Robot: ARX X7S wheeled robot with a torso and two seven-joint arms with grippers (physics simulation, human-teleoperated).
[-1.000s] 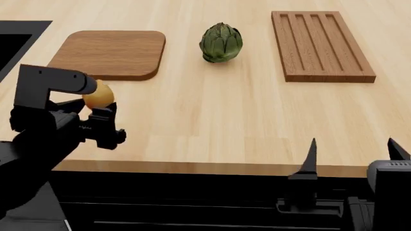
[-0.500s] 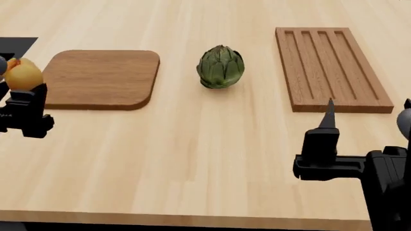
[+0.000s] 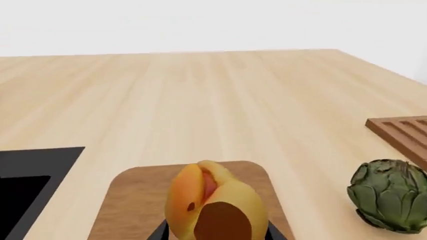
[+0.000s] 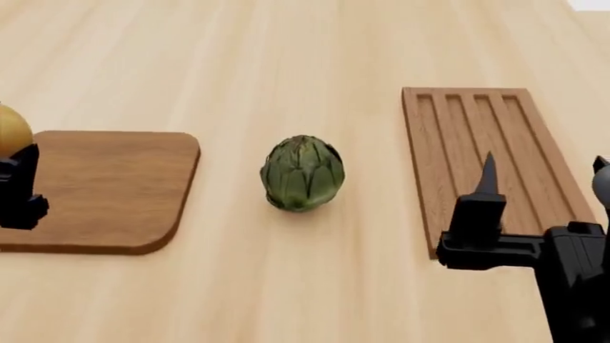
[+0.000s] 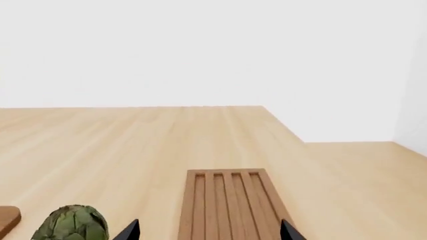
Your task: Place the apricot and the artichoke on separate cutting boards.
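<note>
The apricot (image 3: 213, 202), yellow-orange with a red crease, is held in my left gripper (image 3: 213, 234), which is shut on it. In the head view the apricot (image 4: 10, 130) shows at the far left, over the left end of the smooth cutting board (image 4: 105, 189), with one black finger (image 4: 19, 187) below it. The dark green artichoke (image 4: 302, 174) lies on the counter between the two boards. My right gripper (image 4: 545, 170) stands open and empty over the near end of the grooved cutting board (image 4: 486, 153). The right wrist view shows that board (image 5: 230, 205) between the jaws and the artichoke (image 5: 72, 224) to one side.
A black sink (image 3: 27, 185) is set into the counter beside the smooth board (image 3: 133, 200). Light wooden countertop (image 4: 286, 64) stretches beyond the boards to a white wall (image 5: 200, 50).
My left gripper has lifted the apricot from the counter's front and carried it over the smooth board's left end. The right gripper rose near the grooved board. The head view moved forward.
</note>
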